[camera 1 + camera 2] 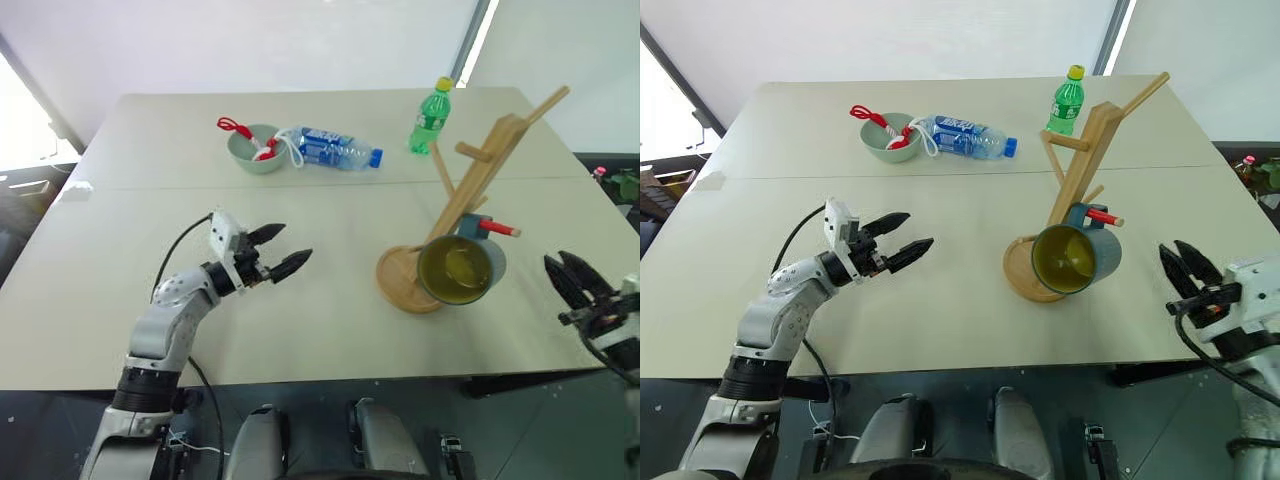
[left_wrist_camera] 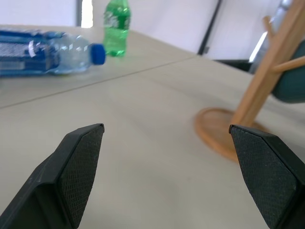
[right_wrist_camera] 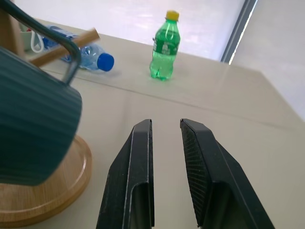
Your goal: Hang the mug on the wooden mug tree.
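2 bottles (image 1: 340,150), 1 bowl (image 1: 250,152), 1 mug (image 1: 460,268), 1 mug tree (image 1: 470,190).

A staged test room, it seems: two pale tables pushed together before plain white walls, with loose cables (image 1: 800,235) running along the robot arm.

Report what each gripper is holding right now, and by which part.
Nothing is held. The left gripper is open and empty; the right gripper grips nothing. The mug hangs by its handle on the wooden mug tree.

Blue-grey mug (image 1: 1078,256), yellow-green inside; light-wood mug tree (image 1: 1080,160).
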Robot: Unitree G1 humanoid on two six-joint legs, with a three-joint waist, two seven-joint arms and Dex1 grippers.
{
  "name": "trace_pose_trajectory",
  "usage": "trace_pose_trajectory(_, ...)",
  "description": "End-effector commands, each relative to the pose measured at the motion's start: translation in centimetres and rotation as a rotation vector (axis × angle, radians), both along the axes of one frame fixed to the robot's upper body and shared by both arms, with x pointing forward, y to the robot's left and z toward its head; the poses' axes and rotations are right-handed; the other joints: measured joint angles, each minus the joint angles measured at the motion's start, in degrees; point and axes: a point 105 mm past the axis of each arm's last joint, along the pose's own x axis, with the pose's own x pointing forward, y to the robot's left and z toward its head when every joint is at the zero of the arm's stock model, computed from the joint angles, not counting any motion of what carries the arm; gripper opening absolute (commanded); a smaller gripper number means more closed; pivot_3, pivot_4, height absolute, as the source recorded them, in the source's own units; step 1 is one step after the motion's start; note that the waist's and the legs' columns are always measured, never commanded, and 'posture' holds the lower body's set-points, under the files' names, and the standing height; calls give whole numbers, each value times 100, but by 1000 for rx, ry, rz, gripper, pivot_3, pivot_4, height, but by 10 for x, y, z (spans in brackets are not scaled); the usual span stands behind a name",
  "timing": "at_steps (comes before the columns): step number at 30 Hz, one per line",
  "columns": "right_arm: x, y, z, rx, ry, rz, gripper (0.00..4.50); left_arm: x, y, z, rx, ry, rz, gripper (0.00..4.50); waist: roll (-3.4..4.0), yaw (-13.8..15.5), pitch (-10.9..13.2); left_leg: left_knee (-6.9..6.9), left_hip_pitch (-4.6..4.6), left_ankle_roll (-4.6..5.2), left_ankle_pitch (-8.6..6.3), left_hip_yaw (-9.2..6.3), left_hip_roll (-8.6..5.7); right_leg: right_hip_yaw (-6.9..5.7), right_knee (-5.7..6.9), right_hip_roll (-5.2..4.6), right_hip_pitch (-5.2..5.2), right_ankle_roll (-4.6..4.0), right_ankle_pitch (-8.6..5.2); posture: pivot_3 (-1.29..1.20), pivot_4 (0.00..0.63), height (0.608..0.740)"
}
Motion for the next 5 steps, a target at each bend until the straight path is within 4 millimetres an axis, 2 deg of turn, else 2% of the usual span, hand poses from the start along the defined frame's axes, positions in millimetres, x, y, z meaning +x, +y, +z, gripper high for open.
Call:
trace_pose_trajectory(1, 9, 2, -10, 8, -21, 3, 926, 3, 16, -7, 41, -16, 107, 4500, 0, -2, 0, 0, 1, 0, 0, 0, 0, 0, 0, 0, 0, 0, 0, 0, 150, 740)
trace_pose_trajectory(5, 15, 1, -16, 25, -27, 5, 926, 0, 20, -10, 46, -20, 120, 4500, 1, 17, 0, 0, -4, 0, 0, -1, 0, -1, 1, -5, -3, 0, 0, 0, 150, 740)
